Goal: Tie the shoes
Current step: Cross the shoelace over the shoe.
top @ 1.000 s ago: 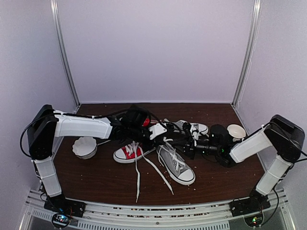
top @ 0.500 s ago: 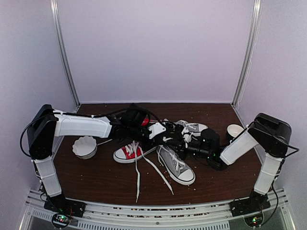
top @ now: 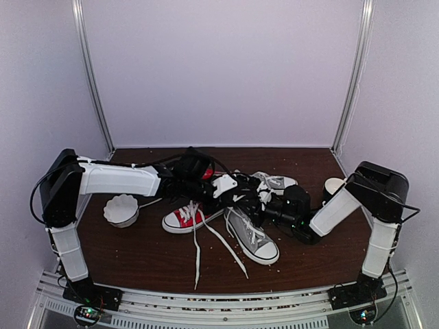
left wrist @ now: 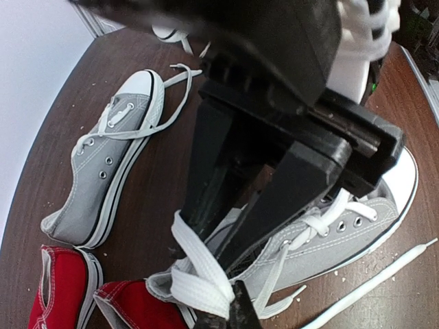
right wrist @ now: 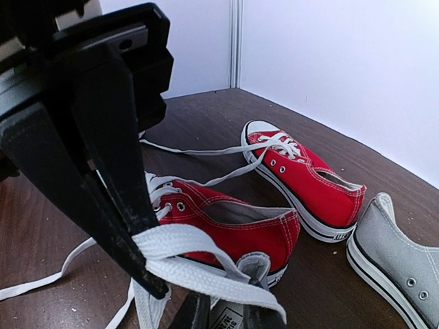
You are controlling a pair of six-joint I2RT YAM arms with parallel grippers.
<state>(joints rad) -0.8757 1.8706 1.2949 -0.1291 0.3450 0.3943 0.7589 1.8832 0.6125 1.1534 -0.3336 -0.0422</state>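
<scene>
Both grippers are held together over the near grey shoe (top: 255,240), presumably for knotting its lace (left wrist: 199,282). The left gripper (left wrist: 206,255) is clamped on it; the right gripper's (right wrist: 156,277) grip cannot be told.

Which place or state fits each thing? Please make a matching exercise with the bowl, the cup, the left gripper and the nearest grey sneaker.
1 white bowl
2 white cup
3 left gripper
4 nearest grey sneaker

A just right of a red sneaker
B shut on a white lace
C left side of the table
D table's right side

Pairs: 1-C; 2-D; 3-B; 4-A
</scene>
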